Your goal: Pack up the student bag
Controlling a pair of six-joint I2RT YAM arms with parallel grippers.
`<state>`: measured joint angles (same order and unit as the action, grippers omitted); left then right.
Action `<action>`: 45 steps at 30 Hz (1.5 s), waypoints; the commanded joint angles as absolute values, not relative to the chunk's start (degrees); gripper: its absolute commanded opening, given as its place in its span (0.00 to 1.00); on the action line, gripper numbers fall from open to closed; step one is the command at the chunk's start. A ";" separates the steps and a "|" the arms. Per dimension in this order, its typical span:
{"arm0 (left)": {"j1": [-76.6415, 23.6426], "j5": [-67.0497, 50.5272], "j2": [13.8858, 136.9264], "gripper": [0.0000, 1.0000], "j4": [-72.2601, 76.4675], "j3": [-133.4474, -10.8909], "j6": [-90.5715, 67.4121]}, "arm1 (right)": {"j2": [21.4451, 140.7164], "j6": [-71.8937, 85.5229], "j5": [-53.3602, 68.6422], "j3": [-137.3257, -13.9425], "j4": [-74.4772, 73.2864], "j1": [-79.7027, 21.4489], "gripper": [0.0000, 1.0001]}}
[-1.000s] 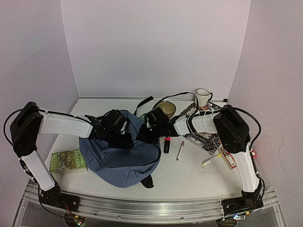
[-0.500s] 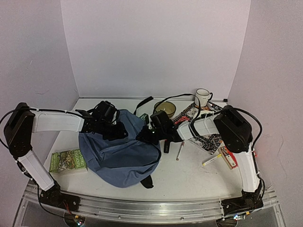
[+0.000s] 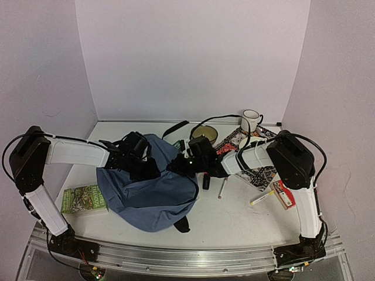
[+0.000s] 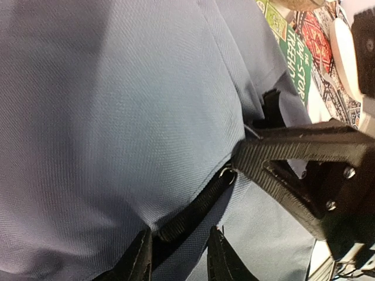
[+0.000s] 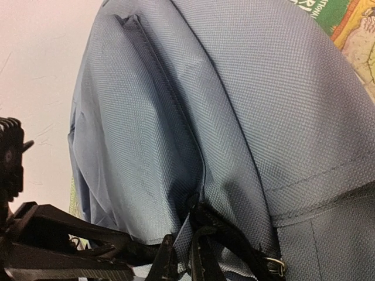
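White table [image 3: 234,216]: bare surface beyond the bag's edges. Student bag [image 3: 149,196] lies flat beneath and nearward of the jaws, long axis far-to-near, rounded end toward the arm bases. Right gripper [image 5: 183,260] pinched almost closed on its zip seam; left gripper [image 4: 179,260] narrow, straddling a black strap [image 4: 193,211], clamp cannot be told.

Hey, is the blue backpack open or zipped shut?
Shut, as far as shown: on the student bag the zip flap lies closed, and no view shows an opening.
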<state>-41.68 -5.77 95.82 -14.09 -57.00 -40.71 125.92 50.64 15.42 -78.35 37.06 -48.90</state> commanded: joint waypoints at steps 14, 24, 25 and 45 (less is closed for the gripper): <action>-45.82 6.14 92.36 0.32 -13.80 -56.92 -42.72 | 117.85 50.22 20.78 -76.66 50.45 -49.62 0.00; -42.99 1.28 88.61 0.35 -12.51 -57.01 -45.48 | 118.12 49.61 20.94 -75.59 50.83 -49.54 0.00; -42.84 0.93 88.69 0.36 -12.28 -56.80 -45.88 | 118.14 49.58 20.98 -75.63 50.96 -49.60 0.00; -42.09 -5.10 91.07 0.19 -4.83 -51.60 -54.72 | 118.38 49.84 21.20 -75.09 52.12 -49.57 0.00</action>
<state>-41.89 -5.04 91.26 -7.75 -53.38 -52.36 123.20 50.61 18.61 -74.56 45.50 -48.88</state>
